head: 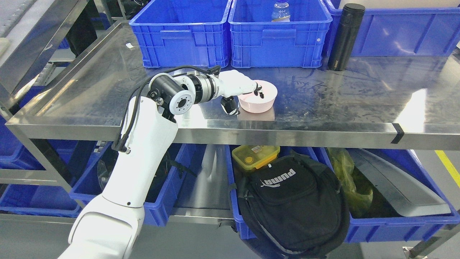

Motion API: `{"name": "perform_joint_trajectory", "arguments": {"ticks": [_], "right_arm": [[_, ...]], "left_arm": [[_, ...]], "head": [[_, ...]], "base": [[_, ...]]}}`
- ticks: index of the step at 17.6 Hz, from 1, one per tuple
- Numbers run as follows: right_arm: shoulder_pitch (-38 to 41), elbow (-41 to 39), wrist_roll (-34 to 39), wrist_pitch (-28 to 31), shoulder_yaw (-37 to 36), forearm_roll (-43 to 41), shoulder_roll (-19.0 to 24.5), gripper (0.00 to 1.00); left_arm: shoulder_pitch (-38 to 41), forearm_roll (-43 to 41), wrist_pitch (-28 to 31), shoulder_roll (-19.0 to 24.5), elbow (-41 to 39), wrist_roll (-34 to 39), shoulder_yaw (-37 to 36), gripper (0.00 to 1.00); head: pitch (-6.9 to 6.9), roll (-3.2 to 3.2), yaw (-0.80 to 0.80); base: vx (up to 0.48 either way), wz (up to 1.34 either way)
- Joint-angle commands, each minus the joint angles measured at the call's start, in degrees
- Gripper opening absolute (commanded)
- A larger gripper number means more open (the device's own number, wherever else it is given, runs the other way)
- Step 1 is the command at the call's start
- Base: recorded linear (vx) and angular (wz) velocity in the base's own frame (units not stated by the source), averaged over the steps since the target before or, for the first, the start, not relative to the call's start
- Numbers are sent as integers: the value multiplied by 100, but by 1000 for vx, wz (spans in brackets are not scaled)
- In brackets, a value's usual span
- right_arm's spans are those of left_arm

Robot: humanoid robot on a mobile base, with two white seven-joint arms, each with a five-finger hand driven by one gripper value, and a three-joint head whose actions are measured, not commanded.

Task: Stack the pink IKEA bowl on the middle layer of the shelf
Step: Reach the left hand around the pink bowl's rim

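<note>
The left hand [241, 91] reaches for the single pink bowl [259, 97] on the steel shelf [323, 97], fingers hooked over its rim, thumb outside, before three blue crates [179, 34].

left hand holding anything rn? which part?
No: the left hand is still open around the pink bowl's left rim, fingers hooked inside, thumb outside the wall.

— Where is the bowl [258, 96]?
— On the shelf [323, 108], just right of the left hand [241, 90], fingers over its rim.
— And behind the hand?
— Two bins [179, 36], side by side; a bottle [280, 10] in the right one. A flask [344, 36] stands farther right.
— Below?
— A bag [291, 208], with a box [256, 155] behind it.
</note>
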Motion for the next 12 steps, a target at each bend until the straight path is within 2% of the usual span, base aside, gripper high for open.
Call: {"name": "perform_joint_trajectory", "arguments": {"ticks": [1,12], "right_arm": [[123,-100,1,5,0,0,-100,100],[123,-100,1,5,0,0,-100,100]], "left_arm": [[-200,-237,8,-281,775,150,-65,63],[-236,-264,-10,-281,1347,335,-56,59]], "head": [[0,0,0],[0,0,0]], "base": [[0,0],[0,0]]}}
